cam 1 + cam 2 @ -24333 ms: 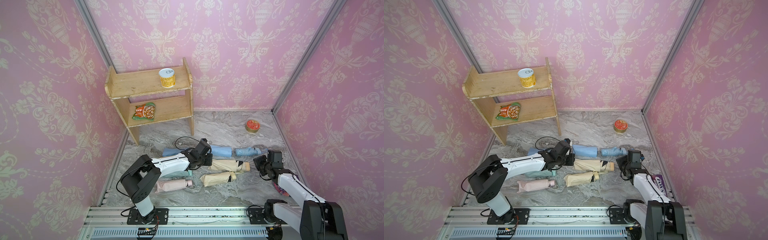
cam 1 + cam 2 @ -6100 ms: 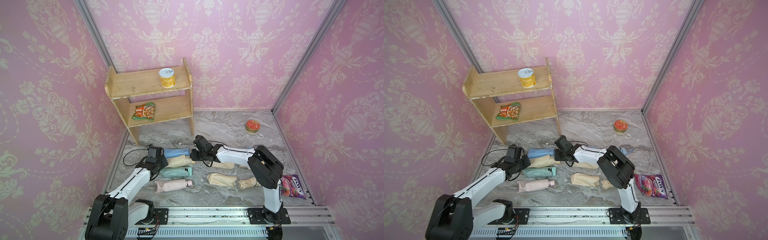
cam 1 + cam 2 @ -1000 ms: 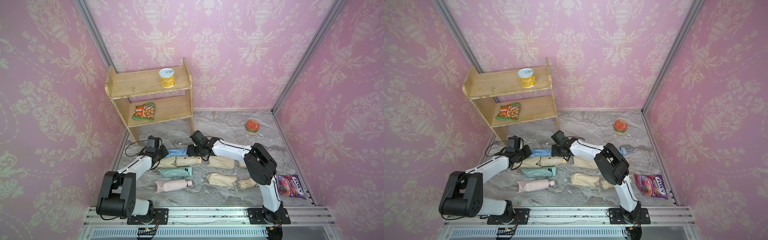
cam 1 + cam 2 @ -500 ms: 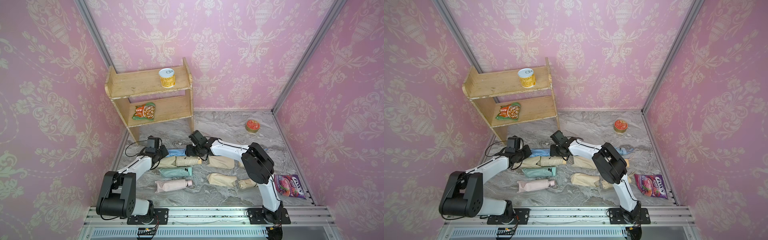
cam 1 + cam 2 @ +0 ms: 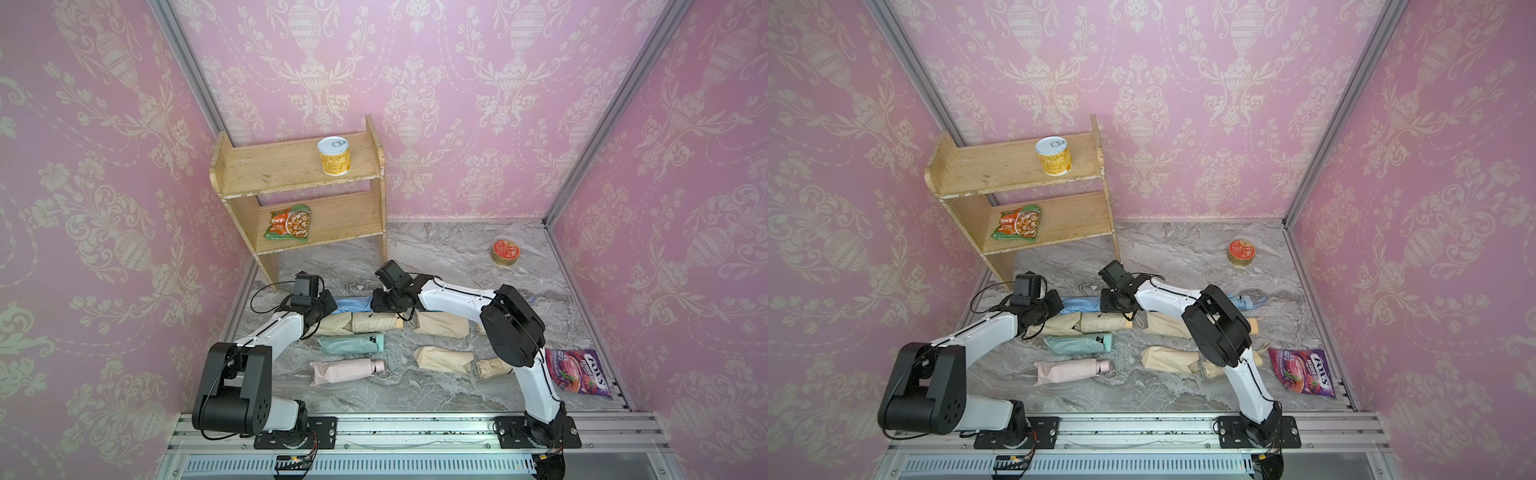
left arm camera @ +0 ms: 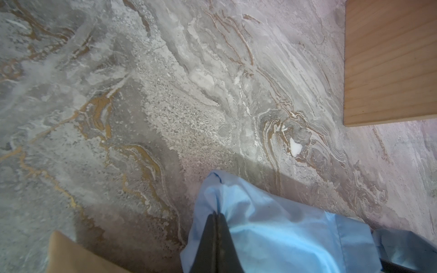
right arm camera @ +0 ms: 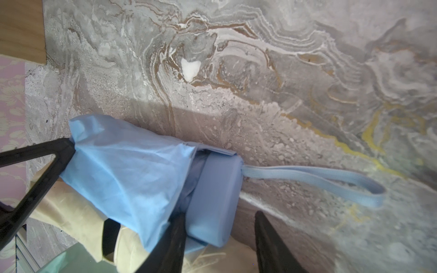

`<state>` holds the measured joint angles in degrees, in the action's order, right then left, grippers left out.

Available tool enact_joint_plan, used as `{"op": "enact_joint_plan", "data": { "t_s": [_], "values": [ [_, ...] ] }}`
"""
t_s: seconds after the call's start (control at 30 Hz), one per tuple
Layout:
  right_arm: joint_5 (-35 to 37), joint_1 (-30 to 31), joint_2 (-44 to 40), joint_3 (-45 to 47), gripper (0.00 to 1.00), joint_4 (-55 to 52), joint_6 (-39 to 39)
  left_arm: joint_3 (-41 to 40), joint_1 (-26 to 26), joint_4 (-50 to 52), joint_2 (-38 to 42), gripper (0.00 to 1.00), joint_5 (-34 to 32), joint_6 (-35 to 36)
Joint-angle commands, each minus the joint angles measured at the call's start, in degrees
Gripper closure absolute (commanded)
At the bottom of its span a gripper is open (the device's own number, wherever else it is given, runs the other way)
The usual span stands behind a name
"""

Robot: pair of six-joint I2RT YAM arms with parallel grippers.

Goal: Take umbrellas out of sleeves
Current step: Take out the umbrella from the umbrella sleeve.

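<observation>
Blue crinkled sleeve (image 6: 272, 231) pinched in shut left pincer (image 6: 215, 214); right pincer (image 7: 218, 214) gapes around umbrella handle (image 7: 212, 189).

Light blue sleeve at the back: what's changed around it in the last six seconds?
Both grippers shifted back from the beige umbrella. The left gripper is shut on the end of the light blue sleeve; the right gripper stands open around the handle of the blue umbrella. The mint umbrella, pink umbrella and shelf stayed put.

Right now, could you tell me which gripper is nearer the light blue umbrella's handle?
Right gripper: its open jaws flank the handle. The left gripper pinches the far end of the sleeve.
</observation>
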<state>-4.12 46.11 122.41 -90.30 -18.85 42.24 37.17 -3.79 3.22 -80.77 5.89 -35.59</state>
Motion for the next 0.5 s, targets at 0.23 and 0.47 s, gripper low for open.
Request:
{"op": "enact_joint_plan", "data": {
  "t_s": [0.23,0.47],
  "values": [
    [3.7,-1.0,0.4,0.0,0.54,-2.4,1.0,-0.8,0.5,2.7,2.0,1.00,-2.8,3.0],
    [4.7,-1.4,-0.6,1.2,0.55,-2.2,1.0,-0.4,0.6,3.4,3.2,1.00,-4.2,3.9]
  ]
}}
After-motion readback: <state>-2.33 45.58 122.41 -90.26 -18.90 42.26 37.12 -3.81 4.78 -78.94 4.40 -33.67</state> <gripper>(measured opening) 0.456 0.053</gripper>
